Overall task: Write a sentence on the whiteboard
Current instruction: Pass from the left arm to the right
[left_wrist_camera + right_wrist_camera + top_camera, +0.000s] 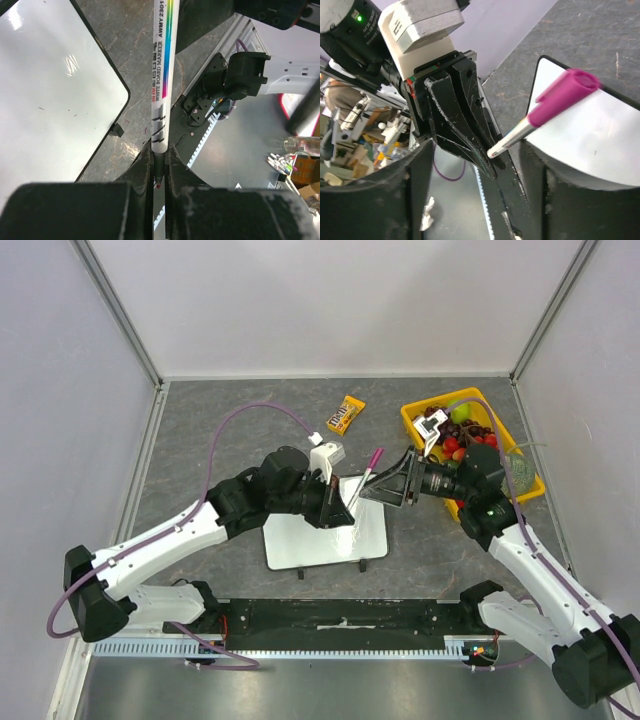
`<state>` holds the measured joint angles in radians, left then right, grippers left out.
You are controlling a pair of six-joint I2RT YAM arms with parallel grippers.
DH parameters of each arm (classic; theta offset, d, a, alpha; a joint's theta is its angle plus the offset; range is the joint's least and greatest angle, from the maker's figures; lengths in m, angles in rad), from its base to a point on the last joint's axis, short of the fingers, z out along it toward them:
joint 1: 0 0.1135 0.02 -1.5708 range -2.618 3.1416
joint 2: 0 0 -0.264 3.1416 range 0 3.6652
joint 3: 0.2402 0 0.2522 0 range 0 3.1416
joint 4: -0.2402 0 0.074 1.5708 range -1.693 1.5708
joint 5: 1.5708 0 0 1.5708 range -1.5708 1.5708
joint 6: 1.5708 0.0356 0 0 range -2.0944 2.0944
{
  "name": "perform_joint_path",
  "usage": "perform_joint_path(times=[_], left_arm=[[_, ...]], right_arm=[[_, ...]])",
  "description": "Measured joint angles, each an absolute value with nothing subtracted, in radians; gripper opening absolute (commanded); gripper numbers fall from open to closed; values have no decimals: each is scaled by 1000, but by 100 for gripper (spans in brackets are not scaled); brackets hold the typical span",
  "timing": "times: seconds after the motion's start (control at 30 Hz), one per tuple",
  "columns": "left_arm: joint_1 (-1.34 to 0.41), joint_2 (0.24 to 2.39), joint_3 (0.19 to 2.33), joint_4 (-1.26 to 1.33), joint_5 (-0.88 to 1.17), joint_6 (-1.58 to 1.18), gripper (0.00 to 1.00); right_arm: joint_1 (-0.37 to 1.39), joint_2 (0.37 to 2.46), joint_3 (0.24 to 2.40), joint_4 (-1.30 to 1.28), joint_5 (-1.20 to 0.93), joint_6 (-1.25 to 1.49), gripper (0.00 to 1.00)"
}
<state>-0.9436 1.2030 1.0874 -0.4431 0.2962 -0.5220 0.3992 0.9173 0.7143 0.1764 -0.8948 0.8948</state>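
Note:
The whiteboard (325, 535) lies flat in front of the arm bases; it also shows in the left wrist view (50, 95) and the right wrist view (600, 135). Its surface is blank apart from tiny specks, so no sentence is visible. My left gripper (340, 508) is shut on a white whiteboard marker (161, 75) with a pink end (565, 92). The marker's bare reddish tip (159, 186) sits between the fingers. My right gripper (387, 485) is open and empty, facing the left gripper, with the marker just ahead of its jaws (479, 150).
A yellow tray (412, 418) of fruit stands at the back right behind the right arm. A candy packet (346, 414) lies behind the board. A purple cable (250, 415) arcs over the left arm. A black rail (340, 615) runs along the near edge.

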Motion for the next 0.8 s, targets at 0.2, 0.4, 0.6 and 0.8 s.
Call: perform_joint_path(times=[0.2, 0.4, 0.6, 0.8], left_arm=[[-944, 1175, 1087, -445, 324, -505, 2], [-944, 1162, 1087, -443, 348, -499, 2], [-944, 1154, 1087, -438, 374, -499, 2], [-944, 1154, 1087, -433, 404, -499, 2]], right_arm=[[395, 944, 714, 228, -936, 938, 60], [395, 946, 714, 241, -970, 949, 58], [403, 953, 714, 247, -978, 950, 50], [432, 965, 714, 251, -979, 952, 43]])
